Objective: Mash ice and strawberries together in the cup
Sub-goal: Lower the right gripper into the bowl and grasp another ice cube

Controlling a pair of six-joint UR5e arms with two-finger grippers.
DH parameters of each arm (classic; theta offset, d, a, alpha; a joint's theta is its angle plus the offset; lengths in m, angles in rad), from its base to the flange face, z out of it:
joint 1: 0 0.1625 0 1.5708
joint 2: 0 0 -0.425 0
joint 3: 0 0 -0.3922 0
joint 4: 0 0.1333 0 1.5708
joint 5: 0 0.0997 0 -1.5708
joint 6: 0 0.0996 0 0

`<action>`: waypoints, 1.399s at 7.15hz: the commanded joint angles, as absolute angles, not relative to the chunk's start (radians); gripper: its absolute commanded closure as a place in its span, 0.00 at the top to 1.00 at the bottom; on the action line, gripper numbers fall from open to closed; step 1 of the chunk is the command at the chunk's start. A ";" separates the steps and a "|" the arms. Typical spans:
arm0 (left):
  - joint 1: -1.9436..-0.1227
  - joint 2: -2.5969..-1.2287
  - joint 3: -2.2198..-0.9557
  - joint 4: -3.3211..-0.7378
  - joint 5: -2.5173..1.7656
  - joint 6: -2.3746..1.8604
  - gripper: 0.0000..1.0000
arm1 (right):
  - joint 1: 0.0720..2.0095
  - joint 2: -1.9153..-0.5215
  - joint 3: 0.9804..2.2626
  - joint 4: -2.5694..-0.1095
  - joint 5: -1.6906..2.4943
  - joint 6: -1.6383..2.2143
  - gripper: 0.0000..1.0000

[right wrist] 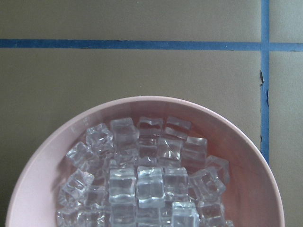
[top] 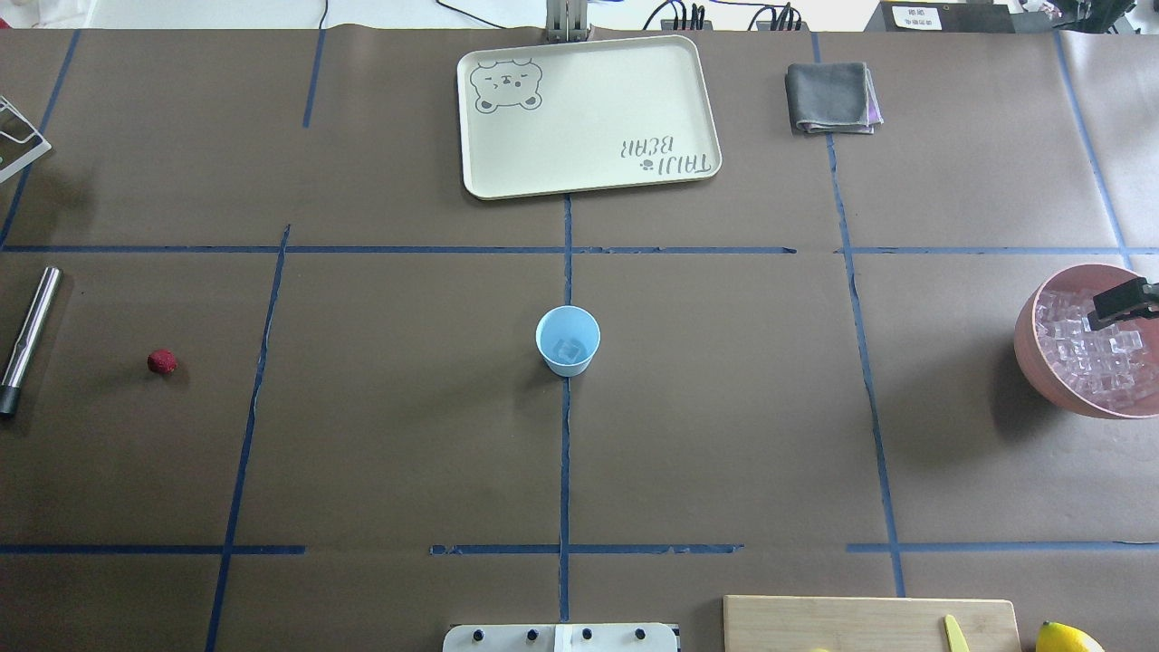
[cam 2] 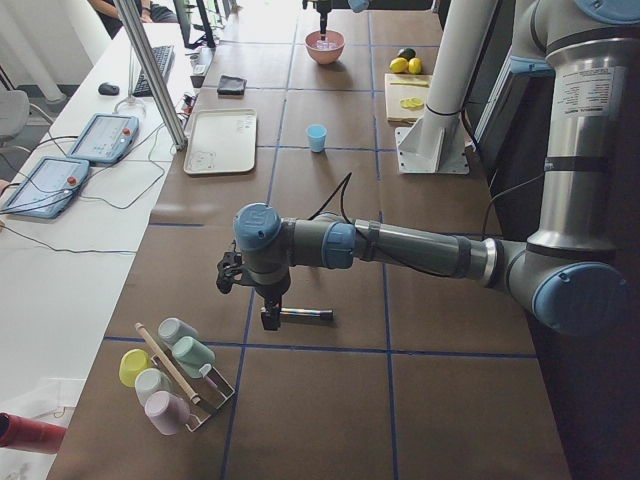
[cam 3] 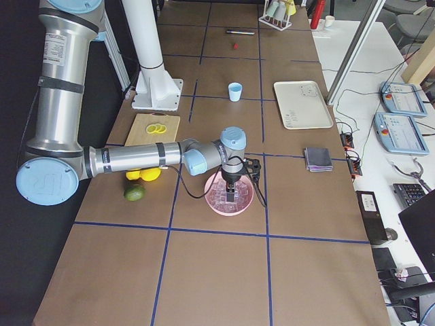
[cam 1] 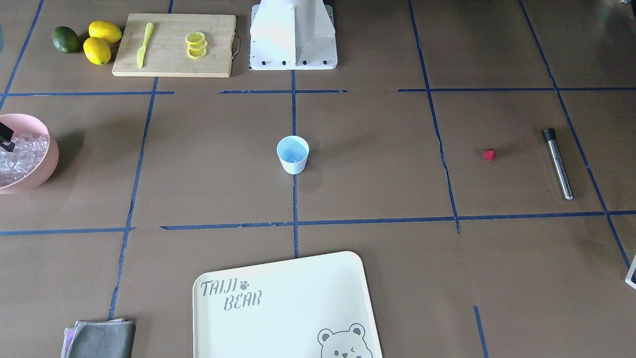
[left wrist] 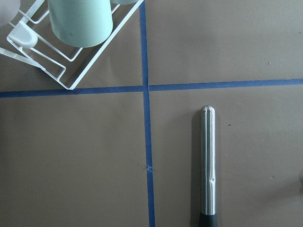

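The pale-blue cup (cam 1: 292,154) stands upright at the table's middle; the overhead view (top: 568,340) shows one ice cube (top: 569,349) in it. More ice (right wrist: 142,184) fills the pink bowl (top: 1028,349). The tiny red strawberry (cam 1: 489,155) lies alone on the table, also in the overhead view (top: 162,361). My right gripper (top: 1123,302) hangs over the bowl; I cannot tell if it is open. My left gripper (cam 2: 269,316) hovers over a steel muddler (left wrist: 208,165); its state cannot be told.
A cream tray (cam 1: 283,308) lies on the operators' side. A cutting board (cam 1: 174,62) holds lemon slices (cam 1: 196,44) and a yellow knife (cam 1: 145,44); lemons (cam 1: 102,42) and an avocado (cam 1: 66,40) lie beside it. There are also a grey cloth (top: 831,97) and a cup rack (cam 2: 175,375).
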State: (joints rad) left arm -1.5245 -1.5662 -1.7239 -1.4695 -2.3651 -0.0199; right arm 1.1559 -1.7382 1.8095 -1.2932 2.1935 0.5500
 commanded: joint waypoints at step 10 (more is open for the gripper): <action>-1.525 -1.565 -1.723 -1.470 -2.365 -0.020 1.00 | 1.117 -1.735 1.766 -1.292 2.191 0.545 0.35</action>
State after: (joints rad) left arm -1.5248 -1.5647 -1.7227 -1.4695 -2.3659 -0.0199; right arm 1.1168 -1.7343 1.7664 -1.2922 2.1923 0.5446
